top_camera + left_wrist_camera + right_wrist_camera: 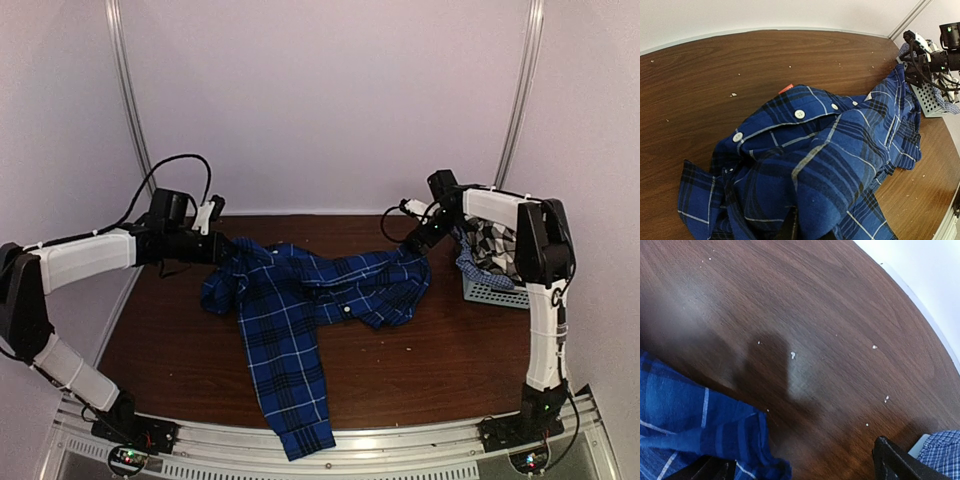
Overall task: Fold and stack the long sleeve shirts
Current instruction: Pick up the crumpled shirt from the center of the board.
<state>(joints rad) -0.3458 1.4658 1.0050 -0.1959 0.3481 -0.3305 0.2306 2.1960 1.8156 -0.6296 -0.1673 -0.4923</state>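
Observation:
The royal-blue plaid shirt (300,290) lies crumpled across the middle of the brown table (430,350), with one sleeve trailing to the front edge. My left gripper (222,247) is at the shirt's left end. In the left wrist view the cloth (830,150) bunches over my jaws and hides them, and they seem shut on it. My right gripper (418,240) is at the shirt's right end. Its fingers (895,465) stand wide apart, with a fold of blue cloth (715,435) over the left one. The black-and-white checked shirt (495,245) sits in the basket.
The pale mesh basket (490,292) stands at the right edge, beside the right arm, and shows in the left wrist view (930,102). A light blue checked cloth (470,268) hangs over its side. Walls close in behind and on both sides.

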